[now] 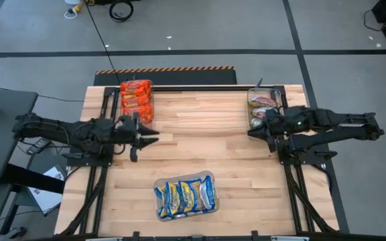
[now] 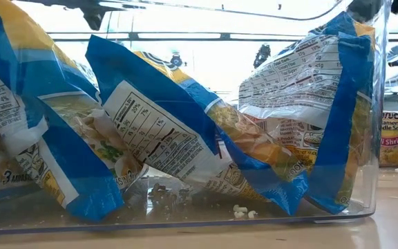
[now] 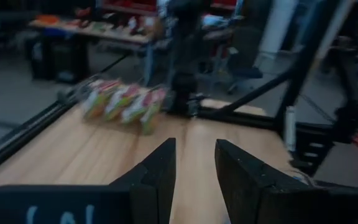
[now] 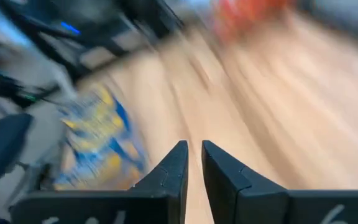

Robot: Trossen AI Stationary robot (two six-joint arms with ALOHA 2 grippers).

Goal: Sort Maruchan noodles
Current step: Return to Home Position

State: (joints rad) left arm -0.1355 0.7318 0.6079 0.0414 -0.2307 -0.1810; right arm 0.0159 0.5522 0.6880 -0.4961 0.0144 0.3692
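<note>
Three clear bins hold the noodle packets. Orange-red packets (image 1: 137,99) stand on edge in a bin at the far left. Green/pink packets (image 1: 263,107) (image 3: 123,101) fill a bin at the far right. Blue-and-yellow packets (image 1: 185,195) (image 2: 185,138) (image 4: 95,143) lean against each other in a bin at the near middle. My left gripper (image 1: 154,138) (image 3: 195,149) hovers just near of the orange bin, pointing right, open and empty. My right gripper (image 1: 251,131) (image 4: 193,149) sits beside the green/pink bin, pointing left, open by a narrow gap and empty.
Bare wood tabletop (image 1: 206,144) lies between the two grippers and the three bins. A black rail frame (image 1: 179,86) runs along the far edge. Crumbs lie on the floor of the near bin (image 2: 240,211). A pink shrimp packet (image 2: 396,138) shows behind that bin.
</note>
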